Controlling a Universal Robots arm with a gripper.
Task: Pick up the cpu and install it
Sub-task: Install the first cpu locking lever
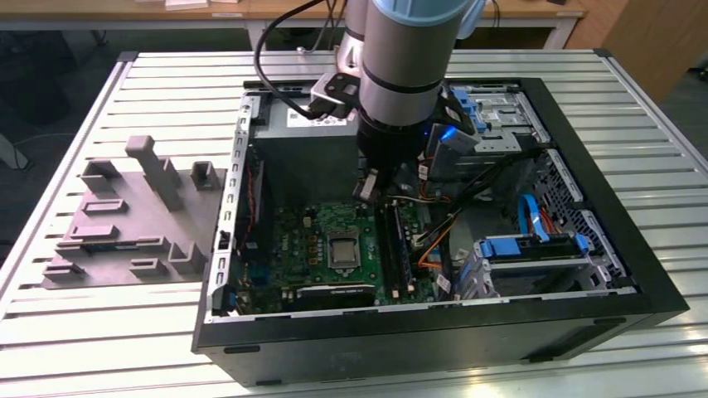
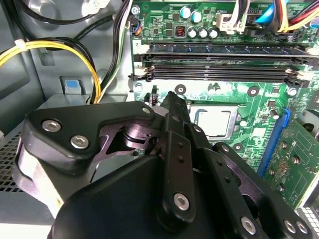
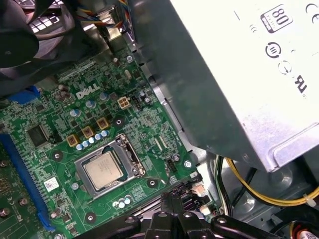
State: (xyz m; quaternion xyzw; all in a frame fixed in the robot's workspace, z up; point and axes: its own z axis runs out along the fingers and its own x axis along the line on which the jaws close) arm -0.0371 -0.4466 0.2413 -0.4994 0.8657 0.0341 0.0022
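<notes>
Black gripper (image 2: 172,99) linkages crowd the lower half of the second wrist view, their screw heads shining. The two fingers run up to a shared tip at mid-frame, pressed together with nothing between them, so the gripper is clenched and empty. Just past that tip, to the right of centre, lies the cpu (image 2: 214,119), its pale metal top flat inside the silver socket frame (image 2: 212,102) on the green motherboard (image 2: 259,99); gripper and cpu are apart, the tip hanging above the socket's near edge.

From the first wrist view the cpu (image 3: 103,168) sits at lower left of centre, square in its socket (image 3: 127,149), while the gripper's dark tip (image 3: 172,206) pokes in at the bottom edge, near the socket but clear of it. A big grey box (image 3: 234,74) with a white label takes the upper right, yellow wires (image 3: 249,191) curling beneath it.

Seen from the exterior view, the arm (image 1: 404,75) reaches down into the open computer case (image 1: 443,332) on the slatted table (image 1: 166,75). The gripper (image 1: 369,189) hangs just above the motherboard, a little up-frame of the socket with the cpu (image 1: 343,249) in it. A grey moulded tray (image 1: 122,224) rests on the table at the frame's left, close beside the case.
</notes>
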